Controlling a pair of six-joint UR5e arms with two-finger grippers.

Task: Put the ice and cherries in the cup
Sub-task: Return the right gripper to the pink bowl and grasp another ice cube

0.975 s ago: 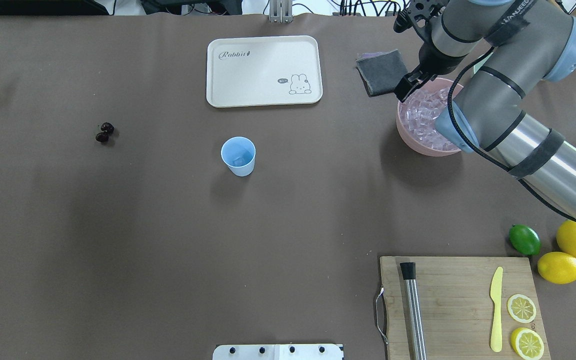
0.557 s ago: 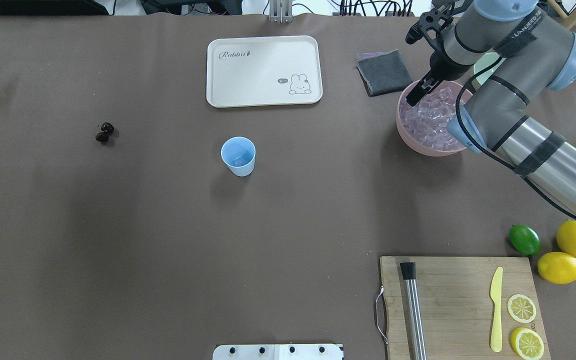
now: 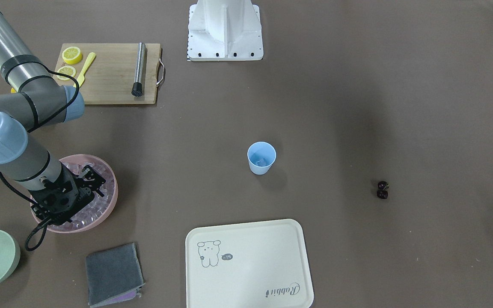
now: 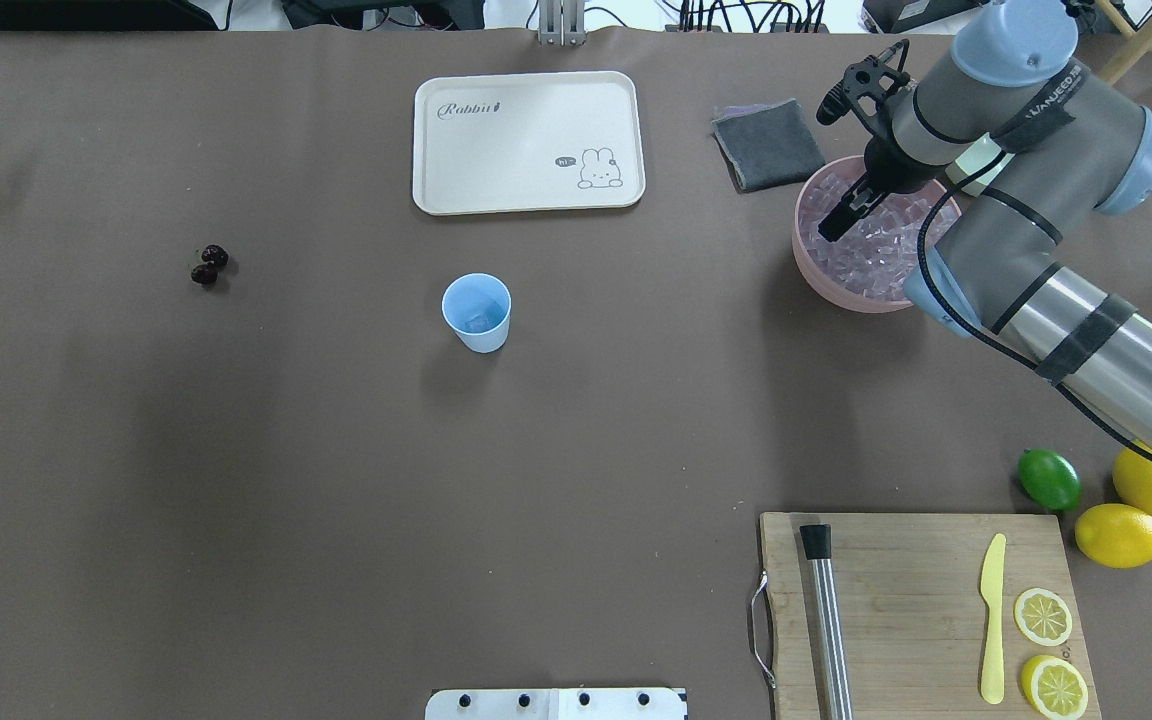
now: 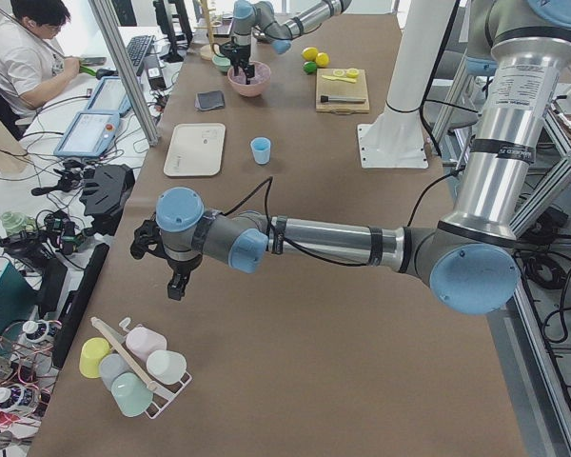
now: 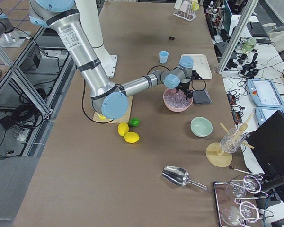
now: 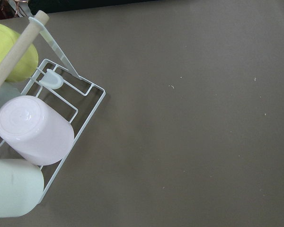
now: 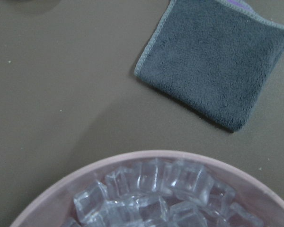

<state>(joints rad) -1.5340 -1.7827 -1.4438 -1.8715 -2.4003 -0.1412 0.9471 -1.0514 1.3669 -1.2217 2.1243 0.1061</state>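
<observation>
Ice [image 3: 103, 196] fills the pink bowl [image 3: 115, 192]. Front-facing, the right tool [image 3: 89, 179] hangs low over it, likely to pick a cube; I cannot tell its jaws' state. Overhead, the cup [image 4: 477, 312] stands mid-worktop [image 4: 336, 450], the cherries [image 4: 208, 265] well apart. Left side view: the left tool [image 5: 174, 284] is far off, its state untellable.

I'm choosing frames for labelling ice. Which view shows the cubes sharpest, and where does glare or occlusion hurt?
Right wrist view: the ice is sharp with only soft highlights, though cropped at the bottom edge. Overhead view: the light is even, but the right gripper and its arm cover part of the pink bowl. Front-facing view: the arm hides much of the ice.
</observation>
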